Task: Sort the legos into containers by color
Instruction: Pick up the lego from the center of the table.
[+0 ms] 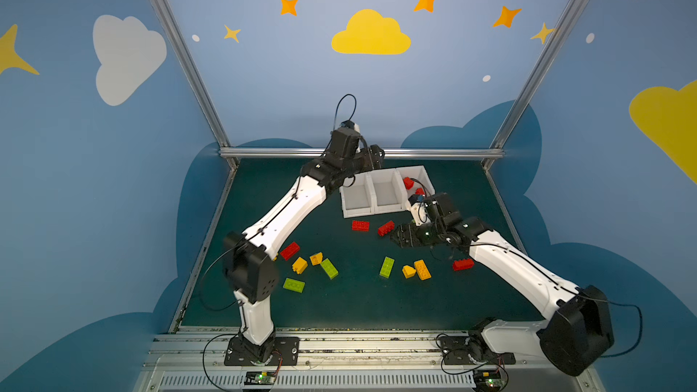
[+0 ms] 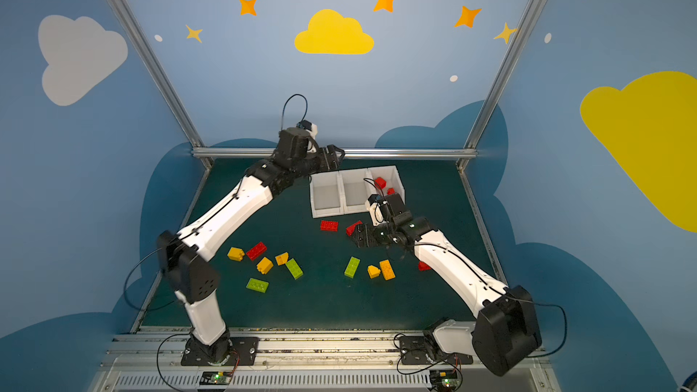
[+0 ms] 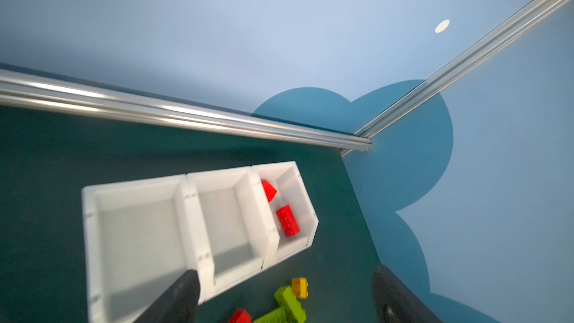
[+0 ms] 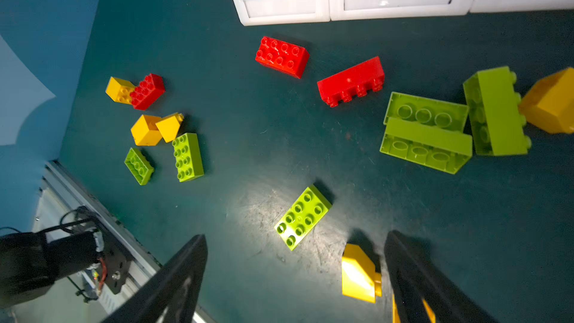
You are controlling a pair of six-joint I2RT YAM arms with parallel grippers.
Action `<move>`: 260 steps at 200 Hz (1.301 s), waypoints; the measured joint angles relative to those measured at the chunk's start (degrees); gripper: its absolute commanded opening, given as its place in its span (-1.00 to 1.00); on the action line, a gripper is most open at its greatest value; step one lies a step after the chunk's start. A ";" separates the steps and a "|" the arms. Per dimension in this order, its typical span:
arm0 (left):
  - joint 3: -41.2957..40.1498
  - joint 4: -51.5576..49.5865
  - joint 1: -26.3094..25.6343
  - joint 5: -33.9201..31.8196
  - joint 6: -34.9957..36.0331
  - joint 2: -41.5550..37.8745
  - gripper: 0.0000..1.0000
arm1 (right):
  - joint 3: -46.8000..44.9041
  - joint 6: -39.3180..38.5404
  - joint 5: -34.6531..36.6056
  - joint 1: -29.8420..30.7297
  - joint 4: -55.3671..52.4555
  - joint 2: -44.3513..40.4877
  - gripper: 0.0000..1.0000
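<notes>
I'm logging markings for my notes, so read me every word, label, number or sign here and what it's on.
No text can be read anywhere.
Studs on the red brick: any embossing is too blurred to read.
The circuit boards at the arm bases: any print is too small to read.

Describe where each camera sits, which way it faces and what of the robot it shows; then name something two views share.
Top views: high above the arm bases, looking down across the table; left arm and right arm show whole.
Left wrist: above the containers, facing the back corner; open left gripper shows.
Right wrist: low over bricks, facing the left arm's base; open right gripper shows.
Shared: every view shows the containers.
</notes>
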 measured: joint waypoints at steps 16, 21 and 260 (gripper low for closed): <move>-10.14 1.44 0.33 -1.66 -0.17 -9.14 1.00 | 2.82 -3.13 -0.09 0.00 -0.15 4.81 0.78; -13.31 1.60 0.46 -2.25 -0.17 -12.13 1.00 | 3.96 -4.44 -0.07 0.00 -0.24 6.75 0.78; -60.59 -14.36 3.08 -14.14 -0.24 -66.77 1.00 | 26.38 -21.66 8.76 0.68 -5.25 38.75 0.32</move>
